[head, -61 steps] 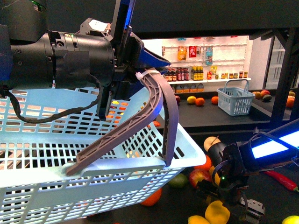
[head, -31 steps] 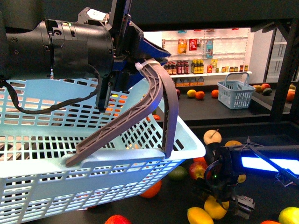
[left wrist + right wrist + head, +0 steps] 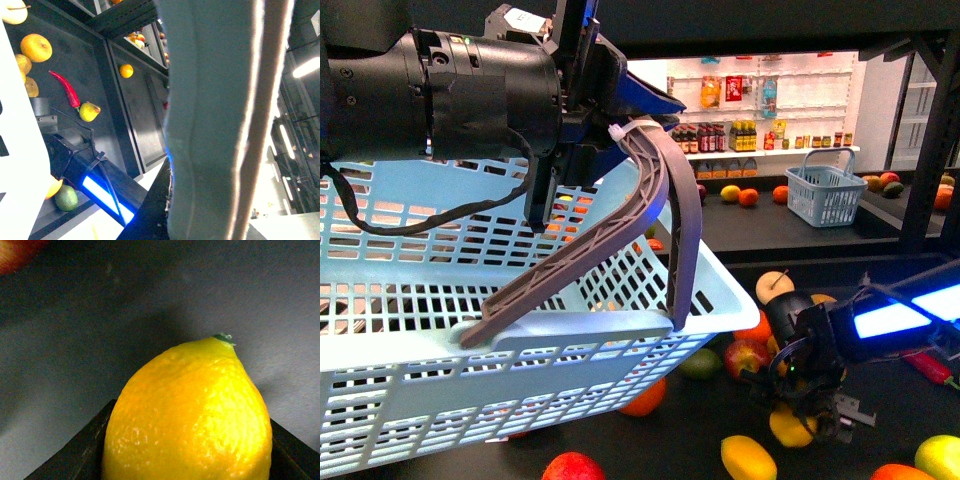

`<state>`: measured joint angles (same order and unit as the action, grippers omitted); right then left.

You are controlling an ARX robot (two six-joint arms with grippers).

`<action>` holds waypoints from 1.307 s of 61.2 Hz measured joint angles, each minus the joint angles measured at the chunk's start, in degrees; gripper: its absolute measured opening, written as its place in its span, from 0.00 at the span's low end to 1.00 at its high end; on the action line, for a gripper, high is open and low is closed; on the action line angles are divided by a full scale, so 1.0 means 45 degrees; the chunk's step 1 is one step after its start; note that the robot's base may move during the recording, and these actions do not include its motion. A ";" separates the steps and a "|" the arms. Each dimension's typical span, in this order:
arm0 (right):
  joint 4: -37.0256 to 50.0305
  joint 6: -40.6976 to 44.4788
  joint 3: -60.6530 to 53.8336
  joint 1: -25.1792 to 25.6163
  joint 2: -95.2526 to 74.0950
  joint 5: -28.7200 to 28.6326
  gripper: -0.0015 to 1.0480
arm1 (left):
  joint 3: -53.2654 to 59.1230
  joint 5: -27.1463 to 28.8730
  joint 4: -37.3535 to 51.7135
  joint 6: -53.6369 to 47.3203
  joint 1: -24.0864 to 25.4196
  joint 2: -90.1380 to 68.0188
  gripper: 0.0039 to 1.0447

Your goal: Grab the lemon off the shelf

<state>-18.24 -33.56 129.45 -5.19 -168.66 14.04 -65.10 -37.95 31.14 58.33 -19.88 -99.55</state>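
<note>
Right wrist view has the lemon point(image 3: 187, 415) wedged between the closed fingers point(image 3: 70, 455) of the right claw point(image 3: 812, 418), long axis pointing out from the palm, stem end away, down at the black shelf point(image 3: 670, 450), while the left claw point(image 3: 620, 135) clamps the basket handle point(image 3: 685, 230).

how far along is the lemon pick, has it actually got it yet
Done: the right gripper is down on the shelf tier, fingers either side of the lemon, seemingly closed on it. In hand: that grasp, while the left gripper holds the basket handle. Left: lifting the lemon away; whether it is off the surface yet, I cannot tell.
</note>
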 joint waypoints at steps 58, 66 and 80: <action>0.4867 0.0651 -1.4396 -0.1899 1.6602 -0.6052 0.61 | -0.0005 0.0005 0.0000 0.0000 0.0000 0.0000 0.06; 0.5187 0.0651 -1.4450 -0.2482 1.6257 -0.5659 0.61 | 0.0000 0.0000 0.0000 0.0000 0.0000 0.0000 0.06; 0.5639 0.0894 -1.3979 -0.3026 1.5188 -0.4770 0.61 | -0.0005 0.0010 0.0000 0.0000 0.0000 0.0000 0.06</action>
<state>7.14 -29.54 66.54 -18.81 -100.31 -7.42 -65.12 -37.91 31.14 58.33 -19.88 -99.55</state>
